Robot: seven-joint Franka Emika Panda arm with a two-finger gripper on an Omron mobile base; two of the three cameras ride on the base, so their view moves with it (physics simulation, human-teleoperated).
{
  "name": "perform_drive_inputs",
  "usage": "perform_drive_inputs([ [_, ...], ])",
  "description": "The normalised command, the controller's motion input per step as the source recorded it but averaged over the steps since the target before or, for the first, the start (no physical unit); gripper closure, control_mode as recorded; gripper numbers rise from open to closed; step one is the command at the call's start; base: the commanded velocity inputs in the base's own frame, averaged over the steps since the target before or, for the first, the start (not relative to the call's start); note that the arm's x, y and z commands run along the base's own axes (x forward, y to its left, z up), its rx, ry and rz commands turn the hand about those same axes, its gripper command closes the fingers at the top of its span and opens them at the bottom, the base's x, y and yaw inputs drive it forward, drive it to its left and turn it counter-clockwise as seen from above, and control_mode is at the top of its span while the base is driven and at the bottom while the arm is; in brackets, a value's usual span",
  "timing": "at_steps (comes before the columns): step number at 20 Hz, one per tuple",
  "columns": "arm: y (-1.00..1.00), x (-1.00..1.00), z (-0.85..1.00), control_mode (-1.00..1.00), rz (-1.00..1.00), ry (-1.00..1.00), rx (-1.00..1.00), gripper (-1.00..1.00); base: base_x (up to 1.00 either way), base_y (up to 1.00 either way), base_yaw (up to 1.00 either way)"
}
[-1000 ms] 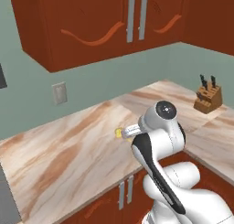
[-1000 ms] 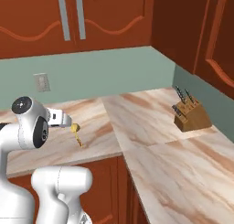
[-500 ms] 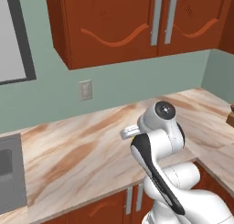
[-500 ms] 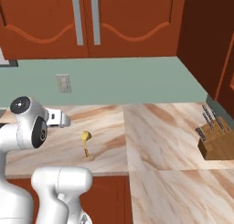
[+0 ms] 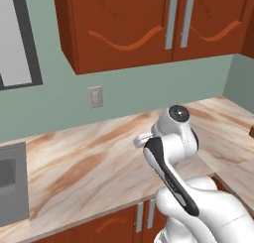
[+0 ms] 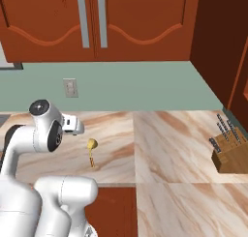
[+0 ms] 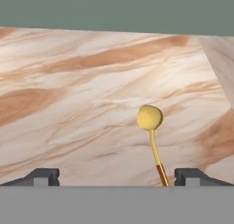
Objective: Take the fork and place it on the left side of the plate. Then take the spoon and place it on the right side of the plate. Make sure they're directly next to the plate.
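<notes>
A white robot arm is hovering over a marble counter [image 6: 160,149], its gripper [image 7: 116,175] standing fully open and holding nothing. The spoon [image 7: 151,136] is lying on the counter just ahead of the fingertips [image 7: 43,175], yellow bowl pointing away; it is also showing near the counter's front edge [image 6: 91,151]. The thin handle looks easy to nudge, so a careless descent could be pushing it off the edge.

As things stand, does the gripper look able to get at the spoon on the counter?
Probably yes. In the hand view the spoon lies alone on bare marble counter, just ahead of the gripper, whose jaws stand wide apart and hold nothing. Nothing sits between them; the knife block is far off to the side.
</notes>
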Motion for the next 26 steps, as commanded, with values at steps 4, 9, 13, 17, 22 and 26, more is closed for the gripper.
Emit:
perform_drive_inputs([
  [4, -0.28, 0.58, -0.32, -1.0, -0.06, 0.32, 0.0, -1.0, 0.0, 0.0, 0.0],
  [9, -0.2, 0.3, -0.59, -1.0, -0.05, 0.31, 0.0, -1.0, 0.0, 0.0, 0.0],
  [13, -0.02, 0.11, -0.56, -1.0, -0.01, 0.12, -0.05, -1.0, 0.0, 0.0, 0.0],
  [17, -0.05, 0.18, -0.49, -1.0, 0.0, 0.06, -0.05, -1.0, 0.0, 0.0, 0.0],
  [22, -0.2, 0.0, -0.46, -1.0, 0.0, 0.0, -0.03, -1.0, 0.0, 0.0, 0.0],
  [26, -0.02, 0.0, -0.48, -1.0, 0.0, 0.0, -0.06, -1.0, 0.0, 0.0, 0.0],
])
